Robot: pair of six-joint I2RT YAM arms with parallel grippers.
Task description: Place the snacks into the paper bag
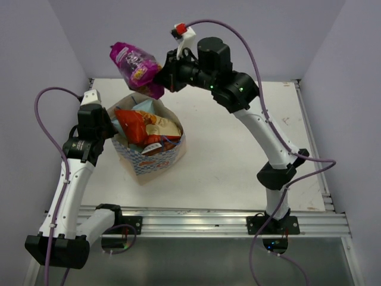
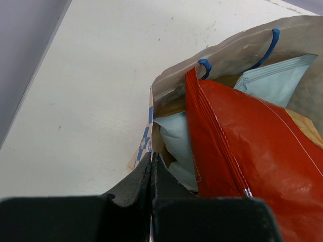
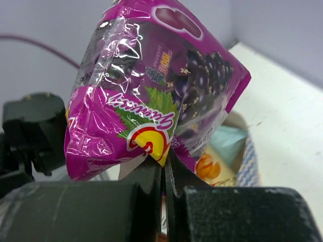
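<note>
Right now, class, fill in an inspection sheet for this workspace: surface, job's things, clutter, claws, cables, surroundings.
Surface: cream table, a few faint marks.
Job's things: bag upright, with red packet and blue packet inside; purple packet held in the air over the bag's far side.
Clutter: nothing seen.
Claws: left claw shut on the bag's rim; right claw shut on the purple packet.
Cables: purple cables loop off both arms.
Surroundings: lilac walls on three sides; metal rail at the near edge.
</note>
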